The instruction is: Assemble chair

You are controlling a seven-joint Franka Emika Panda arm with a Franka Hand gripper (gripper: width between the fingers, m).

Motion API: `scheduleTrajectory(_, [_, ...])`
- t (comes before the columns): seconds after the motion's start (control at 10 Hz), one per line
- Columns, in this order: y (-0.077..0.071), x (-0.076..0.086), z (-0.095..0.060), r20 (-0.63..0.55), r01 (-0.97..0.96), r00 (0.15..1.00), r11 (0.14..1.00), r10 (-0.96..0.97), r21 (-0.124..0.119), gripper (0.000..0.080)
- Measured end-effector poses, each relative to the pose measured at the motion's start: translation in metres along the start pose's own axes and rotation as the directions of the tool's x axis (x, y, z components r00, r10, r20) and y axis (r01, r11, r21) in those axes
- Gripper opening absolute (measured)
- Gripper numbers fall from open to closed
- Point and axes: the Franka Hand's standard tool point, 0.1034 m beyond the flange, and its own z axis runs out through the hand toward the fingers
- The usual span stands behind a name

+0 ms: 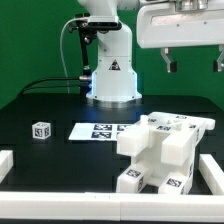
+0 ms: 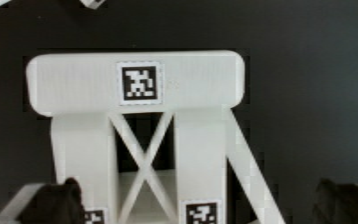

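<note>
Your gripper [image 1: 194, 62] hangs spread wide and empty above the chair [image 1: 160, 150], which lies tipped over at the near side, on the exterior view's right. It is likely lining up a clean descent.

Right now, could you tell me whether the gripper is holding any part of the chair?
No, the gripper hangs open and empty above the chair, touching none of it.

No words or numbers can be read. The robot base [image 1: 112, 82] bears a dark triangular sign [image 1: 113, 67], its symbol too small to make out. Black-and-white square tags stand on the marker board [image 1: 78, 130], a small cube [image 1: 40, 129] and the chair [image 1: 160, 150]. The wrist view shows one tag [image 2: 140, 82] on the chair's top bar [image 2: 69, 85].
</note>
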Motion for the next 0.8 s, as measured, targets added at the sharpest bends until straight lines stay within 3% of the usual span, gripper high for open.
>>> scheduleTrajectory(0.1, [-0.001, -0.001, 0.001, 0.005, 0.068, 0.998, 0.998, -0.068, 0.001, 0.0649])
scheduleTrajectory(0.2, [-0.003, 0.0, 0.004, 0.017, 0.22, 0.975, 0.975, -0.22, 0.017, 0.0649])
scheduleTrajectory(0.3, [0.0, -0.003, 0.01, 0.037, 0.299, 0.953, 0.953, -0.301, 0.054, 0.0649])
scheduleTrajectory(0.4, [0.012, -0.014, 0.025, 0.058, 0.362, 0.929, 0.93, -0.365, 0.061, 0.0649])
scheduleTrajectory(0.5, [0.021, -0.026, 0.039, 0.048, 0.365, 0.929, 0.93, -0.367, 0.047, 0.0649])
scheduleTrajectory(0.8, [0.023, -0.028, 0.04, 0.059, 0.363, 0.929, 0.931, -0.365, 0.045, 0.0649])
